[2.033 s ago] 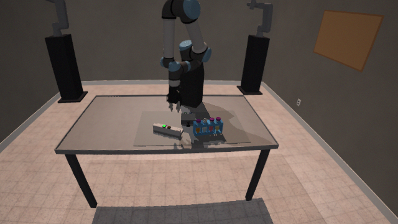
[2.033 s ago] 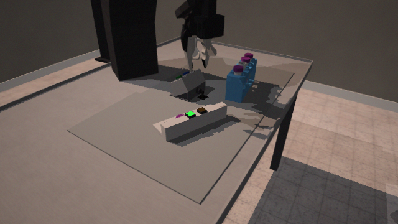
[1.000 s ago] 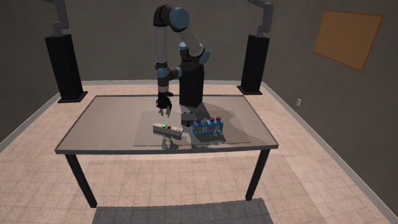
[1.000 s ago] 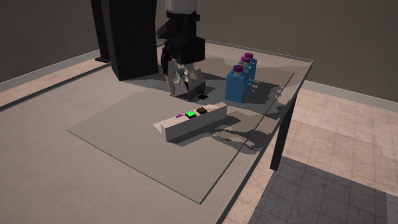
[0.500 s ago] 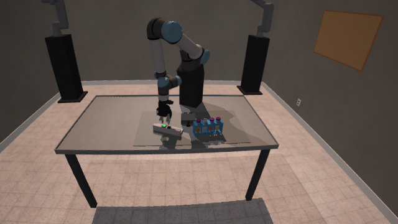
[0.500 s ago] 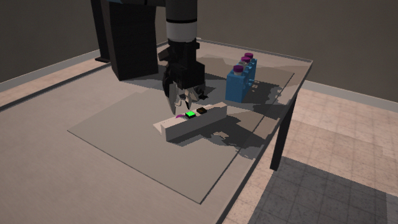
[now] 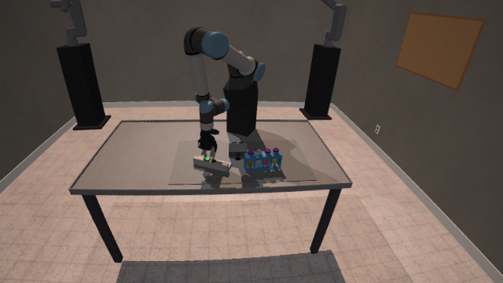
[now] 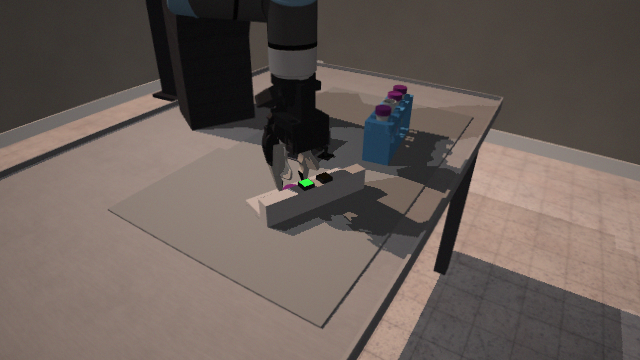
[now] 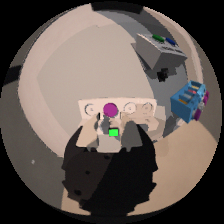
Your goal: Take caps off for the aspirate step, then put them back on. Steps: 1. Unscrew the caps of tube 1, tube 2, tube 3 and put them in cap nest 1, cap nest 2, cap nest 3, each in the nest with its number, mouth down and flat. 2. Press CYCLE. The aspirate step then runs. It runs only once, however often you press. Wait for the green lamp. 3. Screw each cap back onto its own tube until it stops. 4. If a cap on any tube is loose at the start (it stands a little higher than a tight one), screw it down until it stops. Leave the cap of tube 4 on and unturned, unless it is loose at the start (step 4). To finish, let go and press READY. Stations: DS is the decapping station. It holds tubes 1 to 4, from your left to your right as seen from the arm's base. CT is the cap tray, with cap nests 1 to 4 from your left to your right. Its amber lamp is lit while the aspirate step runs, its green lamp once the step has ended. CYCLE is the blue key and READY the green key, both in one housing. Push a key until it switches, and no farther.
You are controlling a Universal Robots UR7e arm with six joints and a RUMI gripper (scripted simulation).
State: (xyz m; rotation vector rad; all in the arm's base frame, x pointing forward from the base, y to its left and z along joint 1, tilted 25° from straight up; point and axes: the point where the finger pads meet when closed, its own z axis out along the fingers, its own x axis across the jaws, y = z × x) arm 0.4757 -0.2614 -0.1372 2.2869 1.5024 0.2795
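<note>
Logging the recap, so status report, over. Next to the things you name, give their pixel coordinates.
Gripper (image 7: 208, 153) (image 8: 292, 181) (image 9: 110, 112) open, empty, over cap tray (image 7: 216, 167) (image 8: 315, 204) (image 9: 120, 101). Loose purple cap (image 8: 289, 187) (image 9: 110, 110) in nest 3; tube 3 (image 7: 258, 152) (image 8: 389, 103) uncapped. Green lamp (image 7: 207, 159) (image 8: 306, 183) (image 9: 113, 132) lit. No obstruction seen.

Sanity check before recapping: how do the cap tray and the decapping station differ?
Colour: the cap tray is off-white, the decapping station blue.
Height: the cap tray is low, the decapping station taller.
Caps: the cap tray holds one, the decapping station three.
Shared: four places each, magenta caps.
</note>
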